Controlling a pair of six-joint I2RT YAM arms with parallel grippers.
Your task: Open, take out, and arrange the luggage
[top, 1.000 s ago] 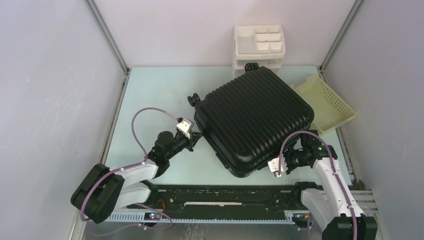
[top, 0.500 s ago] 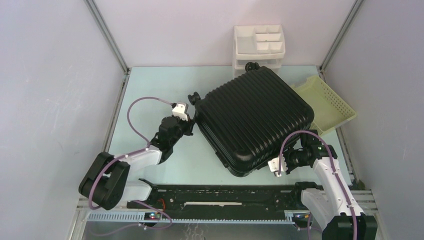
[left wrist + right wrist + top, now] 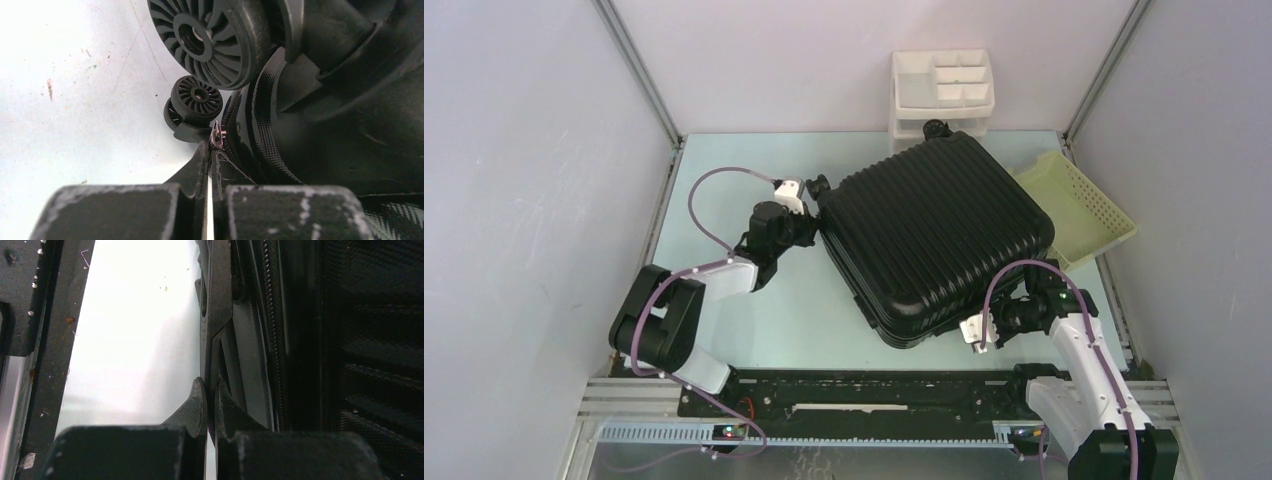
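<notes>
Zipper pull [image 3: 218,135], just beside a wheel [image 3: 196,98] of the luggage [image 3: 934,235], is pinched by left fingers [image 3: 196,169]; right fingers [image 3: 196,405] are clenched on the handle at the luggage's near-right side.

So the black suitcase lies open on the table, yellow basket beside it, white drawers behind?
Not open: the top view shows the luggage shut, ribbed shell up. The yellow basket beside it and white drawers behind are right.
</notes>
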